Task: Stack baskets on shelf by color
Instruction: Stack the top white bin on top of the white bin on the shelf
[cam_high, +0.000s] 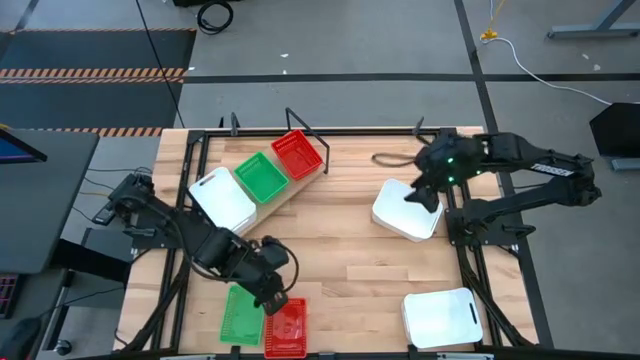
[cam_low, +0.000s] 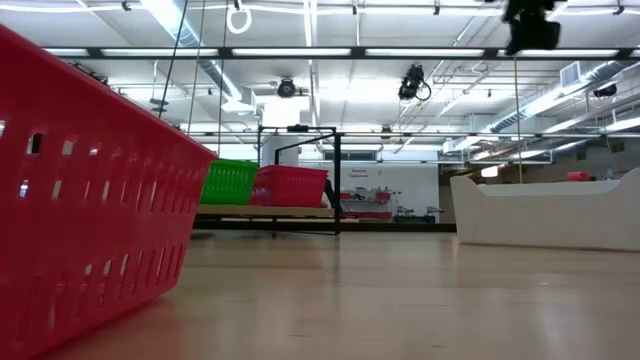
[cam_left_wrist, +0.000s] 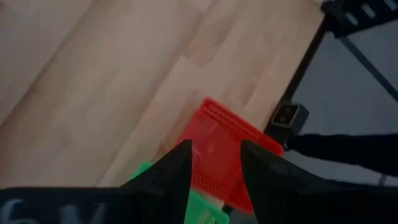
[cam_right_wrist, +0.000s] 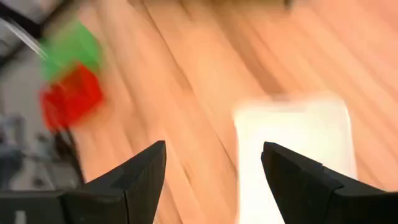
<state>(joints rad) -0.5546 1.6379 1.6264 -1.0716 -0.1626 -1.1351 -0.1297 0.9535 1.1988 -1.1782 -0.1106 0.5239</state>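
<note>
The shelf (cam_high: 285, 192) lies slantwise at the table's far left and carries a white basket (cam_high: 222, 200), a green basket (cam_high: 261, 176) and a red basket (cam_high: 297, 155). At the near edge, a green basket (cam_high: 240, 315) and a red basket (cam_high: 290, 330) rest side by side on the table. My left gripper (cam_high: 272, 296) (cam_left_wrist: 216, 149) hovers open above the red basket (cam_left_wrist: 217, 146). My right gripper (cam_high: 425, 195) (cam_right_wrist: 213, 146) hangs open over the far right part of a white basket (cam_high: 405, 212) (cam_right_wrist: 292, 155). Another white basket (cam_high: 443, 318) sits near right.
Bare wooden tabletop (cam_high: 340, 250) lies between the shelf and the white baskets. Black frame rails (cam_high: 480, 270) run along the table's left and right sides. In the low view the near red basket (cam_low: 80, 200) fills the left, with the shelf (cam_low: 265, 211) far behind it.
</note>
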